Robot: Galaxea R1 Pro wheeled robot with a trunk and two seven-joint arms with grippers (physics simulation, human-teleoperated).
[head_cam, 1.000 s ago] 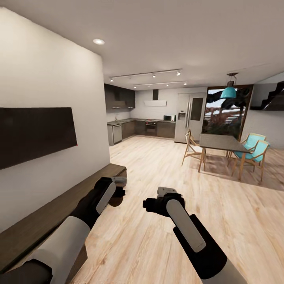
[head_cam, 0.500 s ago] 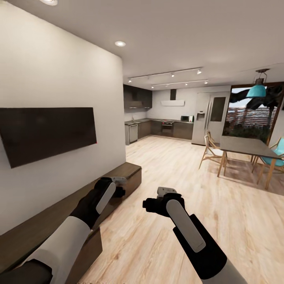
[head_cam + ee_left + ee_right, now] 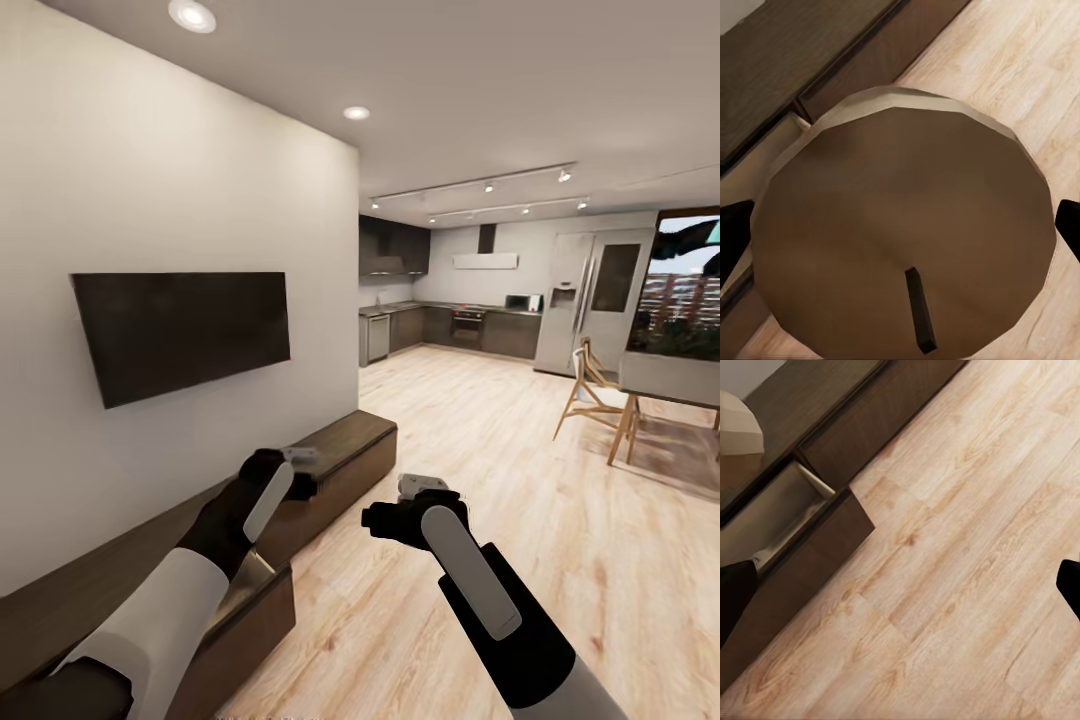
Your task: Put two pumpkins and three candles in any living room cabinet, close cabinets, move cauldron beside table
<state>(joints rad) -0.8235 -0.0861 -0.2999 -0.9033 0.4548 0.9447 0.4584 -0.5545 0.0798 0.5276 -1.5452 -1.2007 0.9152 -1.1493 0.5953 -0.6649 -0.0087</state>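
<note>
Dark-brown long low wood cabinet (image 3: 345,455) sits under black wall TV (image 3: 185,330) in head view; L gripper (image 3: 303,462) hovers above its open pale-beige drawer (image 3: 262,578), R gripper (image 3: 424,488) beside.
L wrist view: stubby cream candle (image 3: 907,217) w/ dark wick, clamped between fingers.
R wrist view: fingers wide apart, empty.
Step looks like stowing candle; next: lower into drawer, release.

Black wall TV (image 3: 185,330), grey kitchen (image 3: 470,325), dining chair (image 3: 592,400).

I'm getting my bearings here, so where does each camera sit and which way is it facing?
Head view: on the head, facing along the TV wall toward the kitchen; left gripper, right gripper and forearms show.
Left wrist view: on the left arm, looking down onto the candle between its fingertips.
Right wrist view: on the right arm, looking down at floor and open drawer; fingertips at edges.
Shared: both wrist views show candle and drawer.
</note>
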